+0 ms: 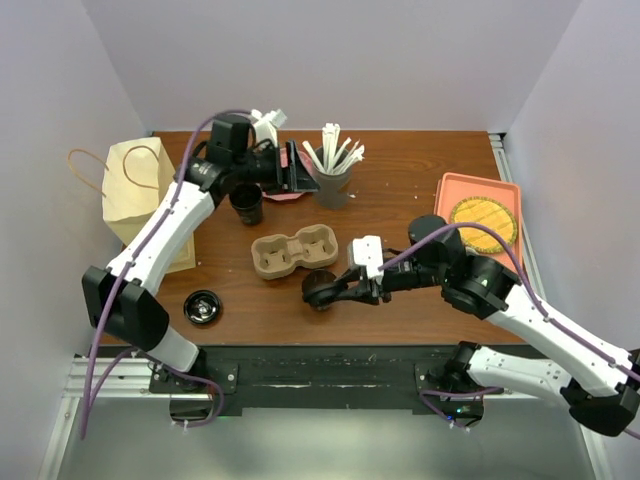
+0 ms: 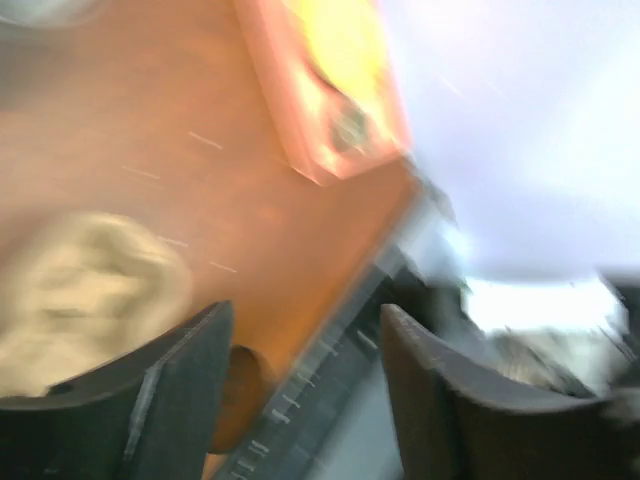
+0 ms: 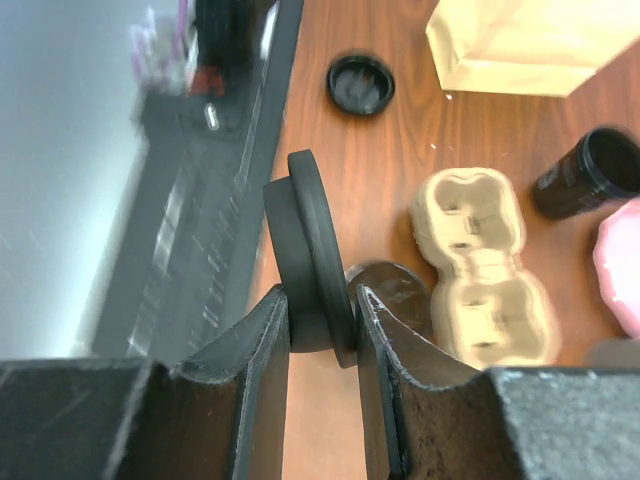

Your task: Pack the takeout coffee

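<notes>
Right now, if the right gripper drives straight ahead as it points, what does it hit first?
Likely the loose round black plastic lid lying on the wooden table, slightly off line; height unclear, so the right gripper may pass over.

The top view is bright and even, lit from above. Soft, short shadows lie beside things on the desk (image 1: pixel 400 190). It is sharp throughout, with a pale glare on the floor (image 1: pixel 300 440) at the bottom edge.

The left wrist view is smeared with blur. The tray (image 2: pixel 330 90) and carrier (image 2: pixel 90 290) are soft streaks, and the white patch at right is blown out. The left claw (image 2: pixel 300 330), jaws apart, is dark and hazy.

The right wrist view is well lit. The lid (image 3: pixel 310 260) pinched in the right claw (image 3: pixel 320 300) is crisp, while the left margin is blurred.
</notes>
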Controlling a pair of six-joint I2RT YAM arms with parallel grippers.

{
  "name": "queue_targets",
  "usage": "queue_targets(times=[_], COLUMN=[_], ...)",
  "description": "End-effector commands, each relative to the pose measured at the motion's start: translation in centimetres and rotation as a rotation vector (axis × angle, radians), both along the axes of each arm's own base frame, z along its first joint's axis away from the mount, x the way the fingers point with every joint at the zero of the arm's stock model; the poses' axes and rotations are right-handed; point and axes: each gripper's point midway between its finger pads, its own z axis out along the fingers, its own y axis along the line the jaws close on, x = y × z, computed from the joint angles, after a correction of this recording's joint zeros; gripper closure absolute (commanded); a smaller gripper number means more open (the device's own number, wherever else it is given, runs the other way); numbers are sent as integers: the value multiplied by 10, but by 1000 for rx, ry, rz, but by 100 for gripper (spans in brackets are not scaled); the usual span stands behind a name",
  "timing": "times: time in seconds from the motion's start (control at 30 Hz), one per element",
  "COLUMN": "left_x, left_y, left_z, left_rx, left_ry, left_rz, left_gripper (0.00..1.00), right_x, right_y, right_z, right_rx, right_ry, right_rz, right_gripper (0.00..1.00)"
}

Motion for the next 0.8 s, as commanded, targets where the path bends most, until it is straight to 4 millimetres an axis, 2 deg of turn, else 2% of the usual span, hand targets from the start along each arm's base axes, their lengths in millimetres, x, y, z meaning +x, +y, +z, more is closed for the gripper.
queue_targets(times=[0.0,0.03,0.07,0.1,0.13,0.17,0.2,0.23,0.27,0.3,0.37,0.4,0.47,0.5,0.57,0.63,0.7,0.77], left_x=[33,32,31,28,25,21,18,14,9,4,-6,-11,-20,-25,-32,-42,-48,-58], left_y=[68,78,88,91,96,100,102,104,107,111,113,116,122,122,116,108,101,84], left_z=[8,-3,6,4,-9,-6,-8,-19,-17,-29,-27,-41,-47,-57,-55,-62,-63,-62], left_rx=[282,310,309,311,330,333,340,356,359,377,370,391,404,408,366,332,300,233], left_ry=[-176,-169,-210,-214,-197,-218,-223,-212,-237,-226,-265,-243,-239,-221,-236,-226,-231,-229], left_rz=[358,393,441,451,458,469,465,458,455,448,429,428,433,420,388,335,289,209], left_gripper=[27,17,14,10,3,1,0,0,0,0,1,2,5,6,9,12,15,17], right_x=[14,21,27,34,37,38,40,42,42,44,46,46,47,48,56,65,66,69], right_y=[19,20,24,25,27,30,36,39,43,47,52,53,55,53,48,42,38,36], right_z=[46,47,39,42,40,35,28,24,23,16,15,7,1,-7,-23,-36,-44,-50], right_rx=[240,249,225,233,225,208,189,178,181,172,192,186,193,182,148,134,119,112], right_ry=[393,435,489,548,581,619,688,718,743,796,839,884,928,956,989,1042,1093,1106], right_rz=[-288,-343,-386,-452,-478,-499,-524,-533,-534,-554,-557,-575,-578,-601,-667,-734,-770,-799], right_gripper=[96,96,96,94,94,94,93,93,93,92,92,92,92,92,92,92,92,91])
